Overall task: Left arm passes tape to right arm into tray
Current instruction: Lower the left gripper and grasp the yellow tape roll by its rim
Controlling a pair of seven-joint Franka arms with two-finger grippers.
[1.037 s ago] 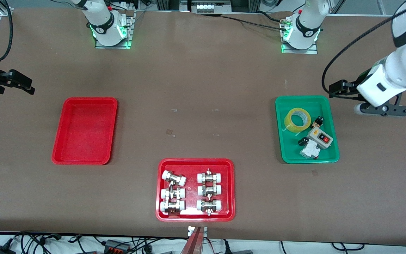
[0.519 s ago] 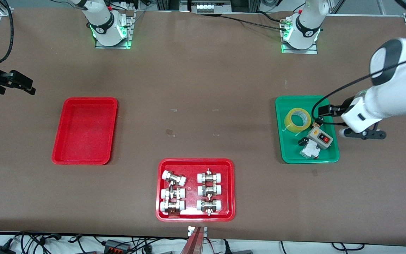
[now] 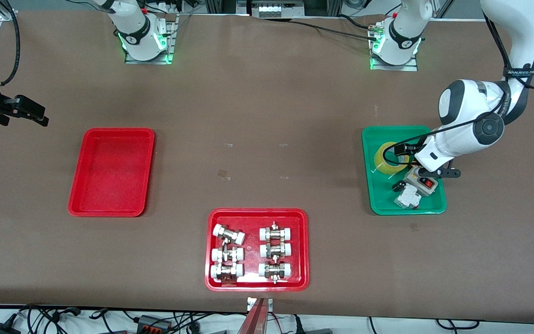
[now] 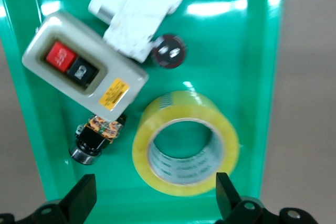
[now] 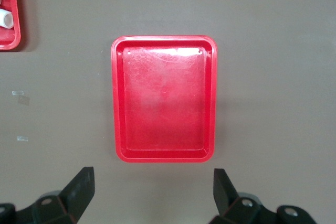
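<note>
1. The tape (image 3: 390,158) lies flat in the green tray (image 3: 372,195), in the part of it farther from the front camera; this tray sits toward the left arm's end of the tabletop (image 3: 267,116).
2. The left arm (image 3: 471,125) reaches over the green tray, and the left hand (image 4: 152,203) hangs over the tape with its fingers (image 4: 81,198) spread wide and nothing between them.
3. In the left wrist view the tape (image 4: 185,142) shows its pale core, clear of both fingers.
4. Beside the tape in the green tray lie a grey switch box (image 4: 84,72) with a red and a black button, a white breaker (image 4: 137,11), a small round dark part (image 4: 169,51) and a small black knob (image 4: 95,136).
5. The red tray (image 3: 111,171) lies toward the right arm's end of the tabletop, well apart from the green tray.
6. The right hand (image 5: 149,200) waits above the tabletop just beside the red tray (image 5: 164,98), fingers spread and holding nothing.
7. A second red tray (image 3: 257,285), nearer the front camera than the green tray, holds white-capped metal fittings (image 3: 251,253).
</note>
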